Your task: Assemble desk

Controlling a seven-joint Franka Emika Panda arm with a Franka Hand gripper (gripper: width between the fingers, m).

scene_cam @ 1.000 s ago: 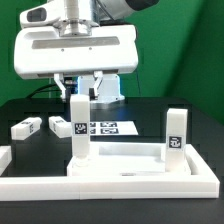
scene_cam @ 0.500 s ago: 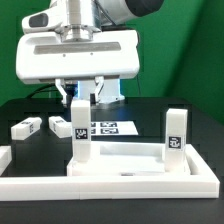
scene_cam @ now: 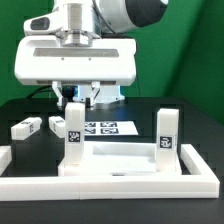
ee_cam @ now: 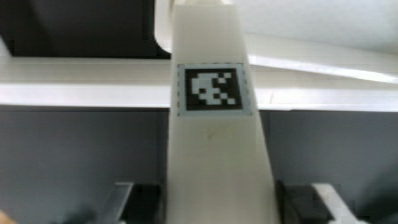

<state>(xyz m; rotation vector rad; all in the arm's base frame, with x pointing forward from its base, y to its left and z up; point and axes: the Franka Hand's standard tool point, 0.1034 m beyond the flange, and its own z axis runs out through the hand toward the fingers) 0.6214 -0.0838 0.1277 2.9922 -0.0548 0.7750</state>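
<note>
At the exterior view's left corner of the wide flat white rimmed desk top (scene_cam: 120, 185) on the black counter (scene_cam: 205, 125), the jaws stand half-closed, clamping the upright white square leg (scene_cam: 73, 135); twisting may drag the loose top askew. Top and leg have slid toward the exterior view's left since a second ago.

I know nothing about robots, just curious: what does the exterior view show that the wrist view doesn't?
Only the exterior view shows a second upright leg, two loose legs lying flat and the marker board. Only the wrist view shows closely how the fingers sit either side of the held leg. Both show that leg and its black-and-white tag.
</note>
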